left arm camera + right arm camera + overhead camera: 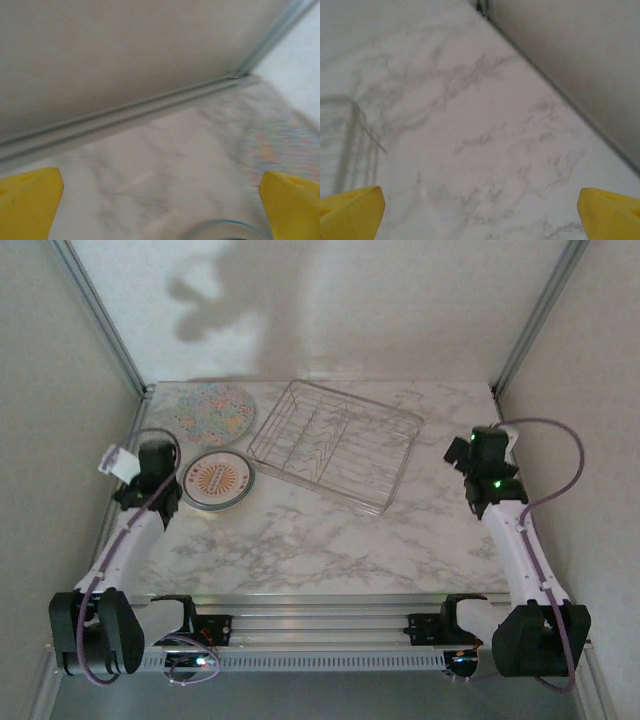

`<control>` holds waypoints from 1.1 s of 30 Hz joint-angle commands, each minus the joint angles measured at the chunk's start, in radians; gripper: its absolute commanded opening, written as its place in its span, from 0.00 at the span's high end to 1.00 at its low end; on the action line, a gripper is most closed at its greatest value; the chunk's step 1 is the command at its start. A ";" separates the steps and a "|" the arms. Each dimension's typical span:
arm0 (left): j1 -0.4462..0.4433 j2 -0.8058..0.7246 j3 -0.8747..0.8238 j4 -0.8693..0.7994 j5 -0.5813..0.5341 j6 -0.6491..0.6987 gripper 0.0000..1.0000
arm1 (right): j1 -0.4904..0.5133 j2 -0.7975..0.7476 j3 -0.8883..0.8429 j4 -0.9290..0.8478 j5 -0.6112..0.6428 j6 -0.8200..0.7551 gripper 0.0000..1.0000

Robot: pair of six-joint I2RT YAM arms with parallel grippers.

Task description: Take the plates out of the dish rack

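The marble table [330, 560] spreads wide under both of my arms. My left arm [128, 535] climbs from its base at the near left corner and leans forward along the left edge, its wrist tipped down close to the side wall [60, 420]. My right arm [520, 540] does the same along the right edge, with its wrist raised over the right side of the table, well apart from the rack.

The dish rack [335, 445] lies flat at the back middle, turned a little askew, and the marble shows through its wires and upright tines. From my right wrist its wires are a grey blur at the left edge.

The large pastel plate [210, 412] lies flat on the table at the back left, just beside the rack's left end. My left wrist camera catches it as a smear of colour on the right. In front of it sits the small plate [217, 480] with the orange sunburst, near the rack's near-left corner and just right of my left wrist. A grey ring surrounds it (its own rim or another plate beneath, I cannot tell).

My left gripper [160, 205] stands spread wide, yellow fingers [27, 200] far out at the corners, marble and a plate's curved rim in view between them. My right gripper [480, 212] is likewise wide and holds nothing.
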 commanded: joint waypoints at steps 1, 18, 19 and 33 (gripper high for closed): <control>0.090 -0.057 -0.205 0.471 -0.001 0.219 0.01 | 0.011 0.019 -0.201 0.336 -0.060 -0.108 0.01; 0.083 0.356 -0.215 0.850 0.358 0.409 0.00 | 0.033 0.441 -0.271 0.889 -0.271 -0.330 0.01; 0.079 0.355 -0.219 0.860 0.372 0.420 0.00 | 0.031 0.442 -0.267 0.879 -0.281 -0.330 0.01; -0.053 0.347 -0.352 1.157 0.338 0.487 0.00 | 0.045 0.449 -0.464 1.211 -0.255 -0.339 0.01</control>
